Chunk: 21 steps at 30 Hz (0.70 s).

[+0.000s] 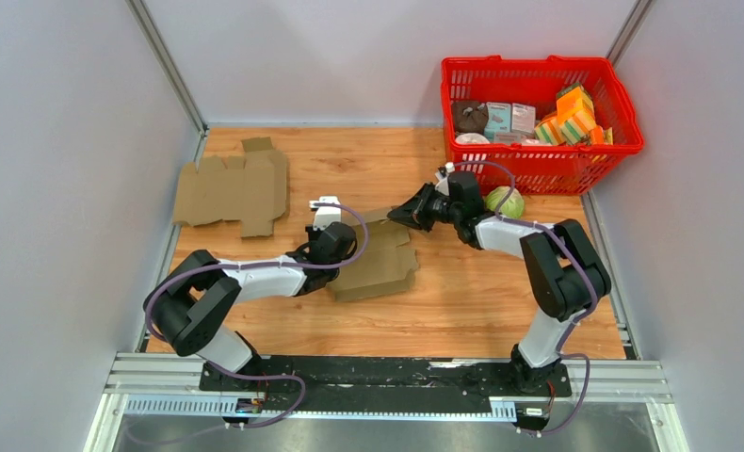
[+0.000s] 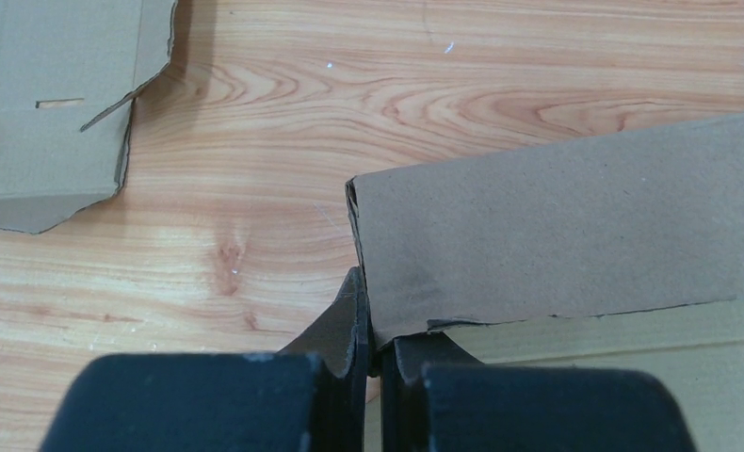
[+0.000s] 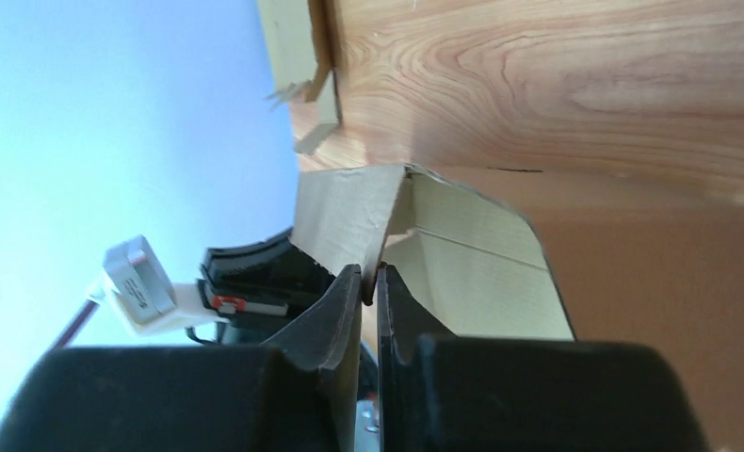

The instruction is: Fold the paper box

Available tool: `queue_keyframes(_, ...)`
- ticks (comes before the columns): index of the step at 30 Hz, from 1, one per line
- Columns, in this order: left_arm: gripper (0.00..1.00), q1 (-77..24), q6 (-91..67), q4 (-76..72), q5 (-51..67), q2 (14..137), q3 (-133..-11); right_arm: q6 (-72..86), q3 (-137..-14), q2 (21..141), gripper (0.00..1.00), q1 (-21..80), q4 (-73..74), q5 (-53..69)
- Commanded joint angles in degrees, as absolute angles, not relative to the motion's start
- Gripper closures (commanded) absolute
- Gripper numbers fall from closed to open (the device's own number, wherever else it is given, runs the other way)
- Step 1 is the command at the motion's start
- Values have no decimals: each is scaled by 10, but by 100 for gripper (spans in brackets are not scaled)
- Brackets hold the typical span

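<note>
On the worktop (image 1: 481, 292), between the arms: part-folded paper box (image 1: 380, 266). Pinched shut on a raised flap's corner: left claw (image 2: 372, 331); nipped onto another flap's edge: right claw (image 3: 369, 282). Lift both flaps evenly, creasing along existing folds; avoid tearing.

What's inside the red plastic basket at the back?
The red plastic basket holds a dark brown round lump, small pale boxes and orange, yellow and green blocks. Anything underneath them is covered.
</note>
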State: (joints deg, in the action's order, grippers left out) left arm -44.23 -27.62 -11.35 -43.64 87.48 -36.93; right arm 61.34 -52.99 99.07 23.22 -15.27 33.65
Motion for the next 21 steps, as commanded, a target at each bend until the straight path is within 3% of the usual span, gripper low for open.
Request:
queue_keyframes(1, 100, -448, -286, -111, -418, 853, -355, 758, -503, 1014, 92, 231, -370, 372)
queue_keyframes(4, 100, -447, -288, -110, -421, 846, -347, 728, -497, 1001, 87, 225, -338, 367)
queue_keyframes(5, 100, -447, -289, -110, -420, 846, -346, 698, -502, 982, 72, 222, -308, 368)
queue_keyframes(8, 100, -447, -297, -97, -418, 841, -345, 484, -529, 915, 52, 221, -16, 297)
queue_keyframes(11, 100, -447, -310, -98, -411, 835, -334, 332, -527, 869, 49, 241, 89, 196)
queue_keyframes(16, 100, -447, -315, -97, -406, 832, -335, 237, -519, 851, 57, 294, 118, 69)
queue_keyframes(20, 100, -447, -315, -93, -408, 826, -337, 215, -549, 908, 93, 313, 117, 45)
queue_keyframes(21, 100, -447, -314, -91, -408, 825, -337, 208, -560, 918, 97, 320, 121, 26)
